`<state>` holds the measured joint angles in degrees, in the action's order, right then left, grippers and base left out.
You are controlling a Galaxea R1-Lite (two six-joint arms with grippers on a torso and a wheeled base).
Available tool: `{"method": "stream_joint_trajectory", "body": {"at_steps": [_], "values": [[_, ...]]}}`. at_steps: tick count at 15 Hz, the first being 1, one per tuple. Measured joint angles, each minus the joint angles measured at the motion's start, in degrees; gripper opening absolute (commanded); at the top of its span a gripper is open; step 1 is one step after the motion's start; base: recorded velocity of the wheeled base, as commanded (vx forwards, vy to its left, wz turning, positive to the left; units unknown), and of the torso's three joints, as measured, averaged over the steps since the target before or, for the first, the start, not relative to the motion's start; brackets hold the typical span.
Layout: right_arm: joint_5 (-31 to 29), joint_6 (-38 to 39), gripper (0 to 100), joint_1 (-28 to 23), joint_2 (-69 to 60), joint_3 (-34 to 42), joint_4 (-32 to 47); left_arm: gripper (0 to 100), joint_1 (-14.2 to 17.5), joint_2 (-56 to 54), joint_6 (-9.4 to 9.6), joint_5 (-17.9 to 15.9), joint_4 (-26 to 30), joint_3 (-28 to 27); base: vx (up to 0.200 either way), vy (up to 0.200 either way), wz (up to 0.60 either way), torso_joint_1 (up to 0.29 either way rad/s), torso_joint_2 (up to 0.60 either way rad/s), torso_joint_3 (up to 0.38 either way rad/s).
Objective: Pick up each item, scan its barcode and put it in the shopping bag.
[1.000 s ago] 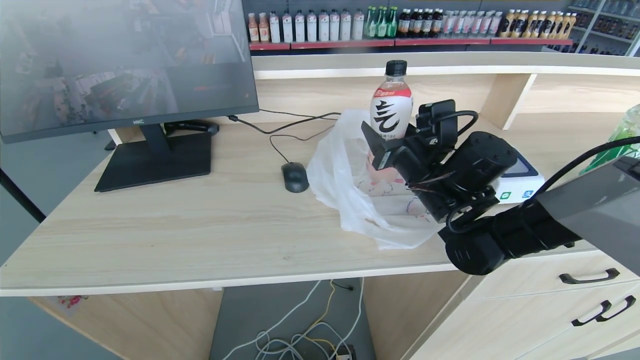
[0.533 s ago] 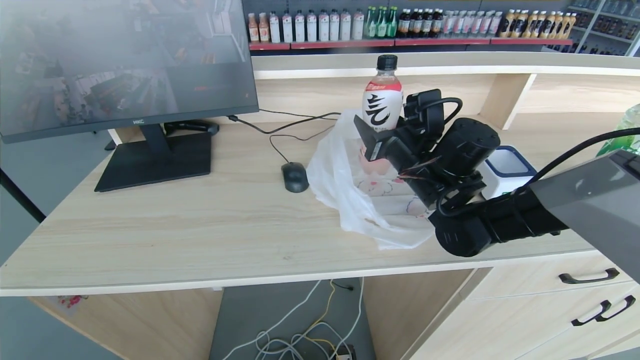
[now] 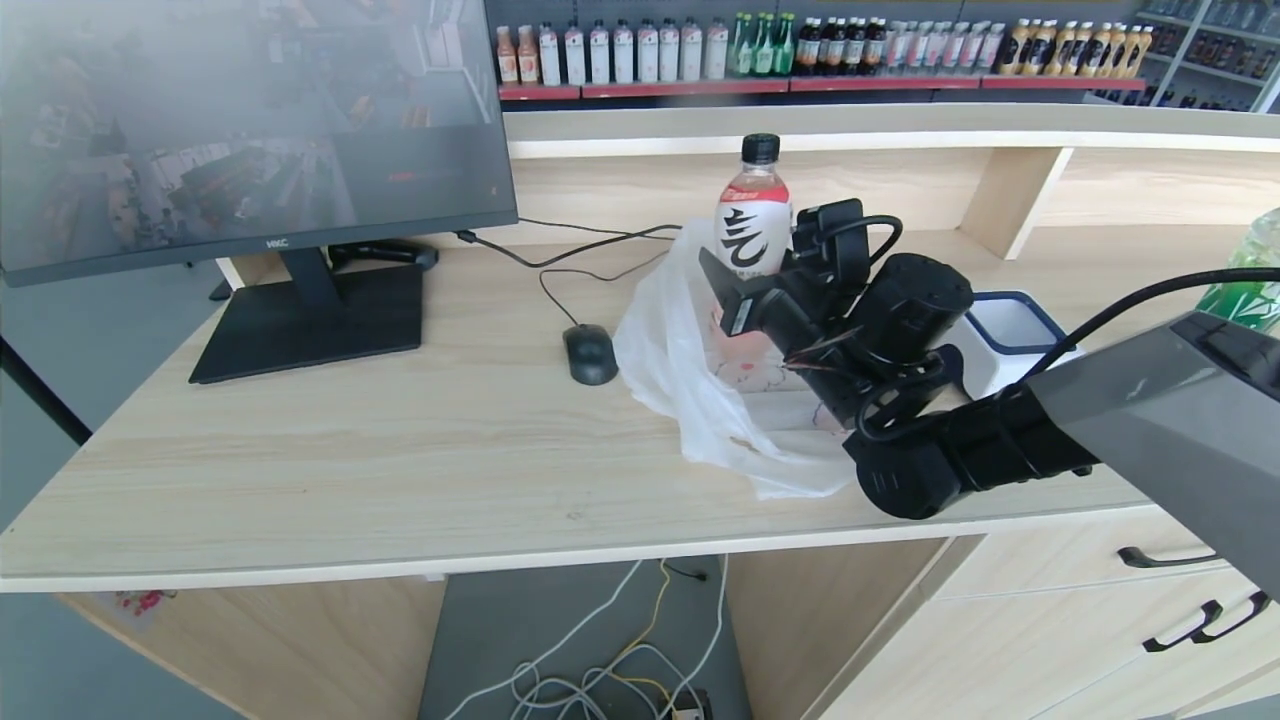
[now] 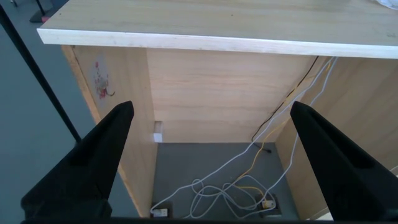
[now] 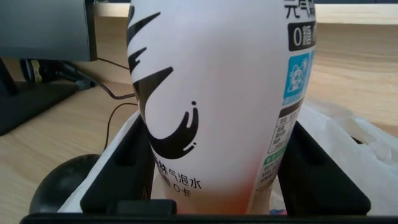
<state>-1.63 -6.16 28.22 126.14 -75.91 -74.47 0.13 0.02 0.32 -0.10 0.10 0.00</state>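
A drink bottle (image 3: pixel 754 222) with a black cap and a white label stands upright in my right gripper (image 3: pixel 755 290), which is shut on its lower body. It hangs over the mouth of the white plastic shopping bag (image 3: pixel 700 395) on the counter. In the right wrist view the bottle (image 5: pixel 217 99) sits between the two black fingers (image 5: pixel 115 174), with the bag (image 5: pixel 348 134) behind it. My left gripper (image 4: pixel 211 162) is down in front of the counter's front edge, open with nothing between its fingers.
A monitor (image 3: pixel 250 130) on its stand is at the counter's back left, and a black mouse (image 3: pixel 590 354) lies just left of the bag. A white and blue scanner box (image 3: pixel 1010 335) sits right of the bag. A green bottle (image 3: pixel 1245 270) stands at the far right.
My right gripper has carried the bottle to the left and lower, still over the bag's mouth. The left arm has not moved.
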Motion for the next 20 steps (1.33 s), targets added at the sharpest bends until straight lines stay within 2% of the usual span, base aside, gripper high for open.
{"method": "stream_joint_trajectory", "body": {"at_steps": [20], "values": [[-0.1,1.4,0,-0.1,3.7,0.5,-0.5,100,0.0,0.0,-0.05,0.0,0.0,0.0,0.000,0.000,0.00,0.000,0.00,0.000]]}}
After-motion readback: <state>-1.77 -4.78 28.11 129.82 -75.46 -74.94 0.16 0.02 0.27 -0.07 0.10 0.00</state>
